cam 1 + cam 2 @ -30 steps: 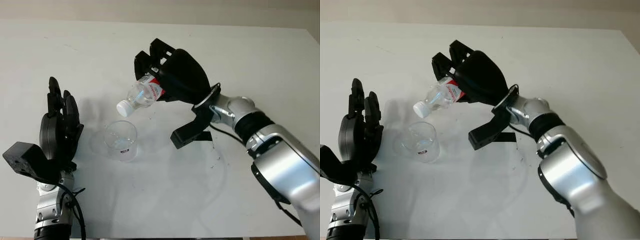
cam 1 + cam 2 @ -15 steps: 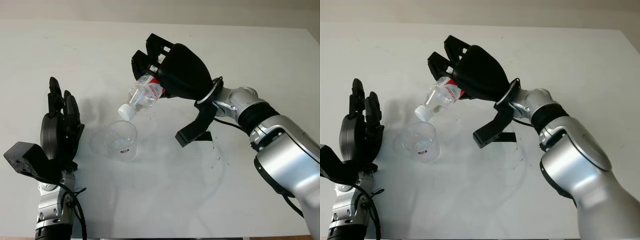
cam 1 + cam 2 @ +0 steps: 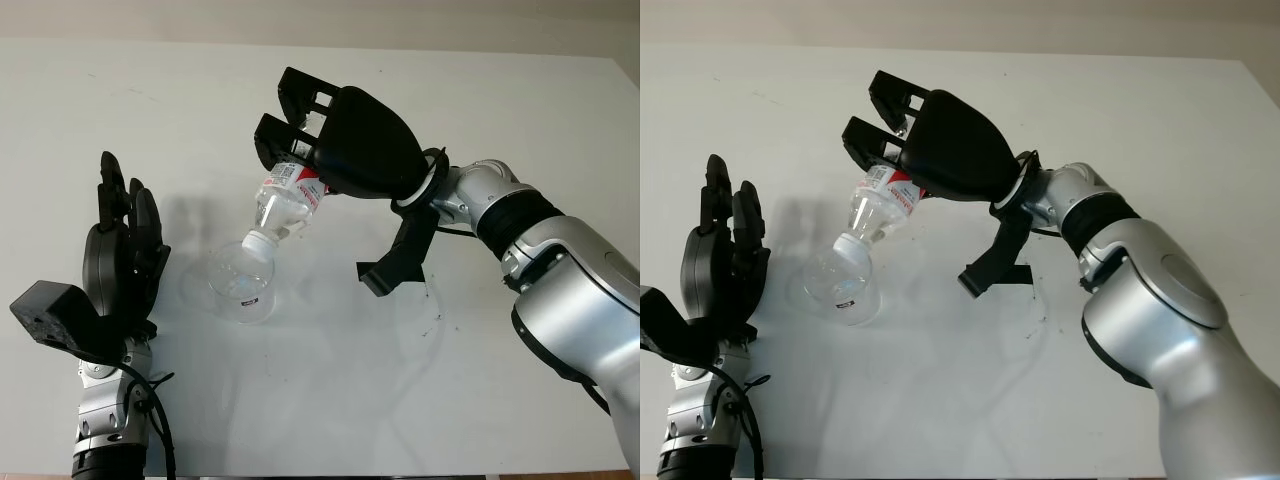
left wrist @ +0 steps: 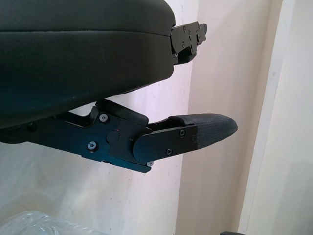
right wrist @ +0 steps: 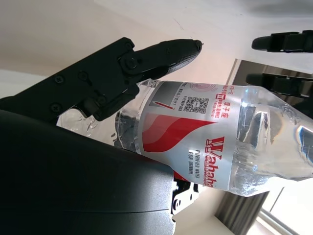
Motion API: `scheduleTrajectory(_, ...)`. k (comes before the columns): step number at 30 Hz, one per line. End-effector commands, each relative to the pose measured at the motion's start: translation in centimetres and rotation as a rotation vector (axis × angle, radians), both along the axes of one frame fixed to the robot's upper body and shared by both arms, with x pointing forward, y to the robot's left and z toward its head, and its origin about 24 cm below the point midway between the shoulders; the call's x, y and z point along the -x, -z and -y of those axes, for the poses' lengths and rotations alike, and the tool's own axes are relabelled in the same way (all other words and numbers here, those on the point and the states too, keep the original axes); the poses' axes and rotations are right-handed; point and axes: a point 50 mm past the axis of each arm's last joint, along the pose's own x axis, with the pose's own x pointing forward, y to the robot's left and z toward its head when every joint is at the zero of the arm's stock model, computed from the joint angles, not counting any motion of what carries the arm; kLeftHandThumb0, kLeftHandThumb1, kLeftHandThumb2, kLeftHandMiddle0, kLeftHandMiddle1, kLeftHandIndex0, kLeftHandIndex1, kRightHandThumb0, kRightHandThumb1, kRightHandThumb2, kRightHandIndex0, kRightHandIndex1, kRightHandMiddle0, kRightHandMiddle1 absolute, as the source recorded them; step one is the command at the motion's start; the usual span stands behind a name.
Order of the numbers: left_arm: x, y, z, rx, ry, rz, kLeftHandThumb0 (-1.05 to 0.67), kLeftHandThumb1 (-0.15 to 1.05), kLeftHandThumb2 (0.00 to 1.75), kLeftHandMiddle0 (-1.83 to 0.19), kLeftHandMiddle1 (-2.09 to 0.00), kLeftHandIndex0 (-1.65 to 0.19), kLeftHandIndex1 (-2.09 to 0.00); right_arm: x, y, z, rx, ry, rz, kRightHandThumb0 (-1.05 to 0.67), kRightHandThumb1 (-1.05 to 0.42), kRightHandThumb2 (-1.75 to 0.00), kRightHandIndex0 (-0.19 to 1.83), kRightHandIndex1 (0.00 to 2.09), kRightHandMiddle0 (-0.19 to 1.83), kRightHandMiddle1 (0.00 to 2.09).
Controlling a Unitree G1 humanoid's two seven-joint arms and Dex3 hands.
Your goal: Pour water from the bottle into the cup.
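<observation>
Black fingers [image 5: 146, 61] of the right hand [image 3: 350, 150] are wrapped round the labelled middle of the bottle [image 3: 283, 200], holding it tipped steeply, neck down, above the white table [image 3: 520, 90]. Its white cap [image 3: 258, 241] hangs right at the rim of the clear cup [image 3: 240, 285], which stands on the table just beside the left hand [image 3: 120, 265]. That hand is open, upright near the cup, holding nothing.

The bottle looks like thin clear plastic, light and a bit squashy, so I'd guess too hard a squeeze would dent it; the label band, where the hand already has it, seems the firmest place to hold. The cap looks to be on, so I doubt any water can come out. The cup looks light too, and a nudge from the neck could tip it
</observation>
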Motion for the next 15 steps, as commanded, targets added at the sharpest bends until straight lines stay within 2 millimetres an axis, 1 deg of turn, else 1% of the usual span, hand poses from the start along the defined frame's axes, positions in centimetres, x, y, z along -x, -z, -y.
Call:
scheduleTrajectory(1, -0.03, -0.08, -0.06, -0.009, -0.005, 0.005, -0.72, 1.05, 0.56, 0.19, -0.05, 0.19, 0.0, -0.04, -1.36, -0.32, -0.004, -0.021, 0.057, -0.53, -1.05, -0.37, 1.18, 2.09, 0.8, 2.09)
scheduleTrajectory(11, -0.03, -0.05, -0.11, -0.014, -0.006, 0.008, -0.72, 1.05, 0.56, 0.19, -0.05, 0.19, 0.0, 0.15, -1.5, -0.47, 0.006, -0.06, 0.083, -0.53, -1.05, -0.34, 1.17, 2.09, 0.79, 2.09)
scheduleTrajectory(15, 0.03, -0.02, -0.1, -0.012, -0.002, 0.008, -0.71, 1.05, 0.57, 0.19, -0.04, 0.19, 0.0, 0.19, -1.44, -0.41, -0.004, -0.066, 0.084, -0.53, -1.05, -0.33, 1.19, 2.09, 0.82, 2.09)
